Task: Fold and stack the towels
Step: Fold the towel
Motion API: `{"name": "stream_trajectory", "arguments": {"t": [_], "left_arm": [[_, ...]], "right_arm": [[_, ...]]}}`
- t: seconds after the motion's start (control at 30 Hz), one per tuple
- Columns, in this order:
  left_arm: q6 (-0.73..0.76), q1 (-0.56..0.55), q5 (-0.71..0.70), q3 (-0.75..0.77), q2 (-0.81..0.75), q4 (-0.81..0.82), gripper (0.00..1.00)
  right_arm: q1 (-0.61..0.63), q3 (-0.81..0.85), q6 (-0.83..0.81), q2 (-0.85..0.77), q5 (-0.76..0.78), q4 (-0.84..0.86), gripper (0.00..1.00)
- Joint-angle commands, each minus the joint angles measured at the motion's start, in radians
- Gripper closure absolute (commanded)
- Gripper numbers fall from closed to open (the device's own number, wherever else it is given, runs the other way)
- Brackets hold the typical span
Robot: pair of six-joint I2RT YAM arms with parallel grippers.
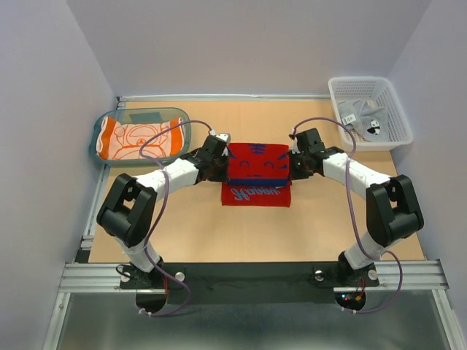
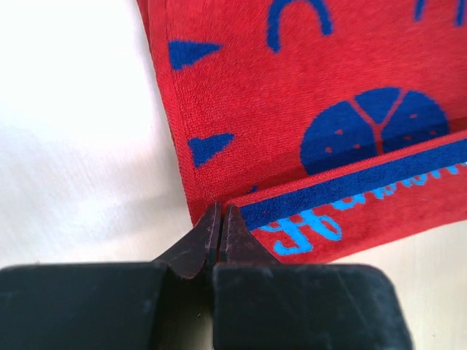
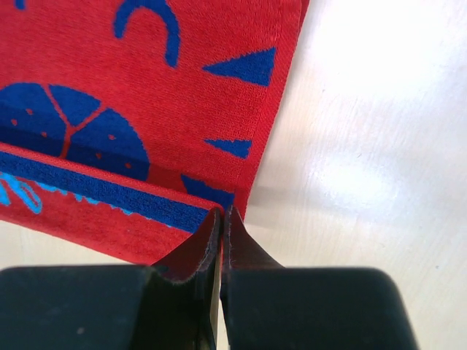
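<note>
The red towel point(image 1: 255, 166) with blue marks lies mid-table, partly folded; a flap with a blue stripe point(image 2: 350, 186) is raised over the part with the blue face pattern, and a strip with pale blue lettering point(image 1: 255, 195) lies nearest me. My left gripper point(image 1: 227, 167) is shut on the flap's left corner point(image 2: 237, 205). My right gripper point(image 1: 290, 165) is shut on the flap's right corner point(image 3: 211, 208). The orange towel point(image 1: 135, 138) with a pale line pattern lies in the tray. The grey towel point(image 1: 363, 113) with panda prints is bunched in the basket.
The translucent teal tray point(image 1: 184, 125) stands at the back left. The white mesh basket point(image 1: 400, 120) stands at the back right. Grey walls close in the table on three sides. A metal rail point(image 1: 248, 273) runs along the near edge by the arm bases.
</note>
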Motion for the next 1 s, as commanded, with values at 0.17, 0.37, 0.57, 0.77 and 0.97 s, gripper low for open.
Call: {"name": "stream_trajectory", "arguments": {"t": [0.17, 0.37, 0.57, 0.77, 0.97], "left_arm": [[0.074, 0.012, -0.047, 0.125, -0.080, -0.108, 1.00], [0.060, 0.012, -0.090, 0.140, -0.144, -0.161, 1.00], [0.028, 0.011, -0.050, 0.075, -0.221, -0.159, 1.00], [0.012, 0.000, -0.038, -0.064, -0.232, -0.076, 1.00], [-0.023, -0.037, 0.007, -0.153, -0.147, 0.028, 1.00]], "right_arm": [[-0.005, 0.084, -0.049, -0.107, 0.061, -0.034, 1.00], [-0.005, 0.091, -0.021, -0.176, 0.021, -0.064, 0.99], [-0.002, 0.022, 0.031, -0.258, -0.048, -0.077, 1.00], [-0.004, -0.074, 0.042, -0.269, -0.059, -0.073, 1.00], [-0.004, -0.141, 0.042, -0.180, -0.016, -0.035, 1.00]]}}
